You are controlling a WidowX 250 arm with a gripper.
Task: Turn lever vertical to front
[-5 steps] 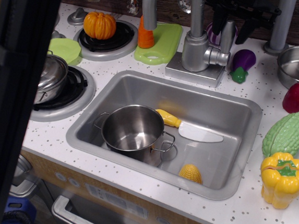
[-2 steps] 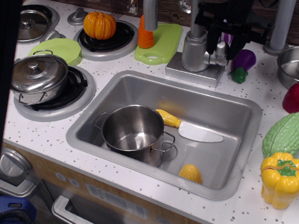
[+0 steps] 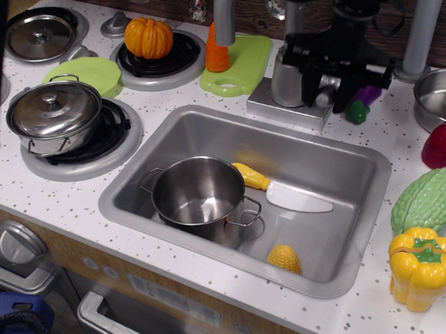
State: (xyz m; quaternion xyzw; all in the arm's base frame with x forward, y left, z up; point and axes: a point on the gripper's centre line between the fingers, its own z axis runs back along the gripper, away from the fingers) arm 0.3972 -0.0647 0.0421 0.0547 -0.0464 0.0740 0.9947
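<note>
Lever (image 3: 325, 95) (behind gripper (image 3: 333, 87)) above speckled countertop (image 3: 70, 204)

We see the sink (image 3: 364, 172) in the middle of the counter (image 3: 70, 200), with a pot (image 3: 198, 192) at its left, a knife (image 3: 284, 193) just right of the pot and a corn cob (image 3: 284, 258) in front. The faucet (image 3: 289, 75) stands behind the sink, and the gripper (image 3: 330, 91) sits at its right side, over the lever, which is hidden from us. A lidded pot (image 3: 56, 111) rests on the left burner (image 3: 119, 141); a pumpkin (image 3: 148, 37) sits on the burner behind. Vegetables (image 3: 424, 265) lie at right.
</note>
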